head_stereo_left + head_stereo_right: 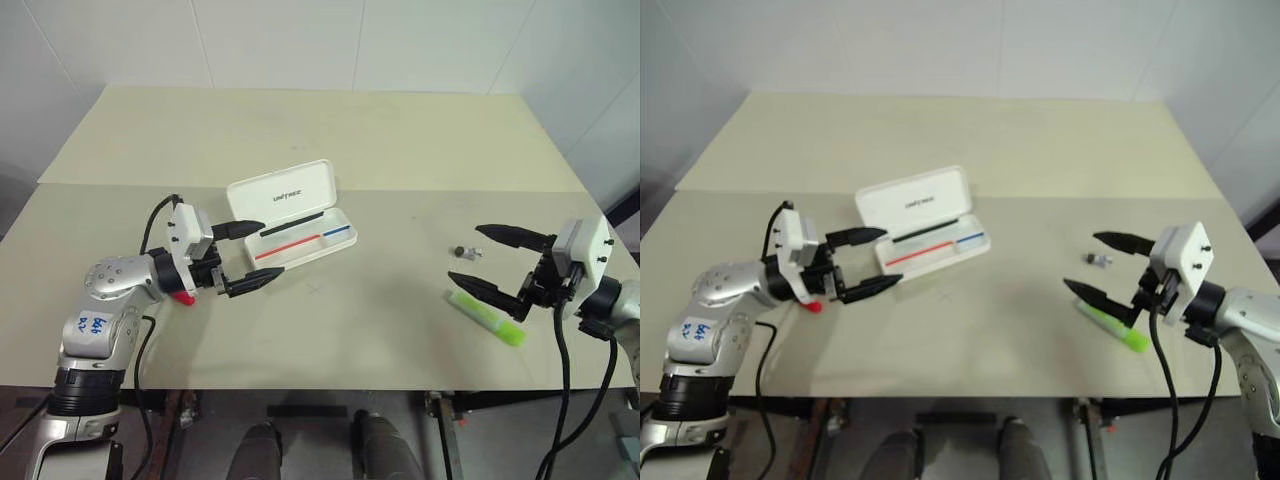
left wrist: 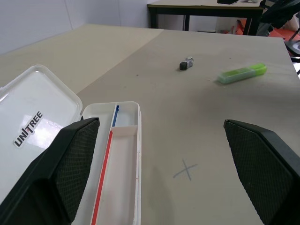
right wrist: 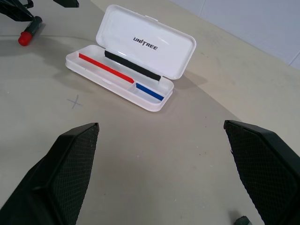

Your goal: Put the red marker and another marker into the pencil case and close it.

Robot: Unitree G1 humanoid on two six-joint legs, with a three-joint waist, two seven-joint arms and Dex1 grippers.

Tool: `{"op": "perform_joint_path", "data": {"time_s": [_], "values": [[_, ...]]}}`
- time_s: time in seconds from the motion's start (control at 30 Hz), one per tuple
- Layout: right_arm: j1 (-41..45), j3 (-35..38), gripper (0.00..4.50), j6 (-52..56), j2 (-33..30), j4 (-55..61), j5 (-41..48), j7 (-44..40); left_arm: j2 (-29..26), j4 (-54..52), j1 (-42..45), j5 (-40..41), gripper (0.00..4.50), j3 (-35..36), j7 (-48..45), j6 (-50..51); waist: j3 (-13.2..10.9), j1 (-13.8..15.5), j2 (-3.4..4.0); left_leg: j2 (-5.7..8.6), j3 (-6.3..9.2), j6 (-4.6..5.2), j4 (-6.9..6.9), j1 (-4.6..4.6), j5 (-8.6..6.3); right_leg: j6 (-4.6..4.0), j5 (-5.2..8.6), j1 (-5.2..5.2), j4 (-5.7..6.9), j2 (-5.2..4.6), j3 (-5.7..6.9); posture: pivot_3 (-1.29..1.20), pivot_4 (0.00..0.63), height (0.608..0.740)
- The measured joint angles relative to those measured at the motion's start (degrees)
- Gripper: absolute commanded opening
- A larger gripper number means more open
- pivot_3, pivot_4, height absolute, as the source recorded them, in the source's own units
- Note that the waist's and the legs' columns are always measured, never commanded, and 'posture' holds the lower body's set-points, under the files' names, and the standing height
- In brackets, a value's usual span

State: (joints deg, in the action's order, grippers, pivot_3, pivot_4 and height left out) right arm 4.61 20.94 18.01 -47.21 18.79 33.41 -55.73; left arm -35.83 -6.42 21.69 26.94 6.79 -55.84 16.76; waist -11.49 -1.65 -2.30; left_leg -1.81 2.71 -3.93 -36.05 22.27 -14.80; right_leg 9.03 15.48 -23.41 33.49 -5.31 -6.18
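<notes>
Pencil case (image 1: 292, 215) is seen open on the beige table (image 1: 330, 130), a bit left of centre, lid folded back with the "UNITREE" print facing up. A red stripe and a blue stripe are visible in the tray, plus a black strip along the hinge side. No pens are seen inside the tray.

Left gripper (image 1: 248, 257) is held just above the table, beside the near-left end of the case, jaws spread wide, nothing pinched. Red marker (image 3: 29, 32) is lying on the table under/behind the left gripper; only its red end is seen in the head views, the black section is picked up in the right wrist view. No contact with the fingers can be made out.

Right gripper (image 1: 488, 259) is at the right side of the table, jaws also spread wide and empty. Green highlighter (image 1: 486, 317) is lying flat on the table right below the lower finger, well apart from the case. Whether it is touched cannot be told.

A small dark cap-like bit (image 2: 186, 63) is sitting near the highlighter. A pencilled X mark (image 2: 185, 169) is noted on the table in front of the case.
</notes>
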Motion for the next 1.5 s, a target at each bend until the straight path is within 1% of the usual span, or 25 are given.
{"op": "perform_joint_path", "data": {"time_s": [0.2,0.33,0.37,0.43,0.5,0.57,0.73,0.93,1.07,1.33,1.5], "values": [[1.0,-0.6,4.50,0.0,0.0,-0.9,-0.4,0.0,0.4,0.0,-0.4,-0.3,4.46,0.0,0.9,-1.3,0.0,-0.2,0.00,0.00,0.00,0.00,0.00,-0.02,0.00,0.00,0.00,0.00,0.02,0.00,0.00,0.00,0.150,0.740],[4.4,-3.0,4.50,-0.3,0.0,-2.1,-0.9,-0.3,0.4,-0.1,-2.7,-0.3,4.46,0.0,1.2,-2.0,0.0,-0.3,0.00,0.00,-0.01,0.00,-0.01,-0.03,0.00,-0.01,0.00,0.00,0.03,0.00,-0.01,0.00,0.150,0.740],[5.3,-3.4,4.50,-0.4,0.1,-2.8,-1.2,-0.4,0.4,-0.1,-3.1,-0.3,4.07,0.1,1.2,-2.4,0.0,-0.2,0.00,0.00,-0.01,0.00,-0.01,-0.03,0.00,-0.01,0.00,0.00,0.03,0.00,-0.01,0.00,0.150,0.740],[6.6,-4.7,4.50,-0.7,0.3,-3.5,-1.6,-0.4,0.3,-0.1,-3.2,-0.3,3.68,0.5,1.3,-2.8,0.0,-0.1,0.00,0.00,-0.01,0.00,0.00,-0.03,0.00,-0.01,0.01,0.00,0.03,0.00,-0.01,0.00,0.150,0.740],[7.7,-6.1,4.50,-1.2,1.6,-3.7,-1.9,-0.4,-0.6,0.0,-3.8,-0.3,2.90,1.4,1.1,-3.0,0.0,-0.1,0.01,-0.01,0.00,0.00,0.01,-0.03,0.00,0.00,0.00,-0.01,0.04,0.00,0.00,0.00,0.150,0.740],[8.0,-7.6,4.50,-1.6,2.4,-3.7,-2.0,-0.4,-1.1,0.0,-4.2,-0.3,2.32,2.0,0.9,-3.1,0.0,-0.1,0.00,-0.01,0.00,0.00,0.02,-0.02,0.00,0.02,-0.01,-0.01,0.04,0.00,0.00,0.00,0.150,0.740],[10.4,-11.4,4.50,-1.4,3.5,-3.1,-1.9,-0.6,-3.1,0.2,-5.5,-1.7,2.32,2.1,0.5,-4.2,0.0,-0.2,0.01,-0.01,0.00,-0.01,0.02,-0.02,-0.01,0.03,-0.01,-0.03,0.05,0.00,0.00,0.00,0.150,0.740],[12.0,-13.7,4.50,-0.6,4.1,-0.7,-1.2,-1.5,-3.8,1.6,-6.3,-4.8,2.32,1.3,0.8,-4.7,0.0,-0.1,0.01,-0.01,0.00,-0.01,0.02,-0.02,-0.01,0.01,0.00,-0.03,0.06,0.00,0.00,0.00,0.150,0.740],[12.1,-13.8,4.50,-0.3,5.1,1.6,-0.5,-1.2,-3.8,3.2,-6.1,-6.3,2.32,-0.1,1.2,-4.0,0.0,-0.1,0.01,-0.01,0.00,-0.01,0.02,-0.01,-0.01,0.03,-0.01,-0.03,0.07,0.00,0.00,0.00,0.150,0.740],[10.2,-14.2,4.50,-0.3,8.6,5.4,-0.3,2.0,-3.8,9.7,-1.3,-10.3,2.32,-4.8,0.6,-2.5,0.0,-0.1,0.01,-0.01,0.00,-0.01,0.02,-0.01,-0.01,0.04,-0.02,-0.04,0.10,0.00,0.02,0.00,0.150,0.740],[9.2,-16.2,4.50,-0.3,9.9,8.0,-0.6,3.6,-3.8,14.5,3.1,-12.9,2.32,-7.9,-1.6,-3.5,0.0,-0.1,0.01,-0.01,0.00,-0.01,0.02,-0.01,-0.01,0.11,-0.06,-0.07,0.14,0.01,0.02,0.00,0.150,0.740]]}}
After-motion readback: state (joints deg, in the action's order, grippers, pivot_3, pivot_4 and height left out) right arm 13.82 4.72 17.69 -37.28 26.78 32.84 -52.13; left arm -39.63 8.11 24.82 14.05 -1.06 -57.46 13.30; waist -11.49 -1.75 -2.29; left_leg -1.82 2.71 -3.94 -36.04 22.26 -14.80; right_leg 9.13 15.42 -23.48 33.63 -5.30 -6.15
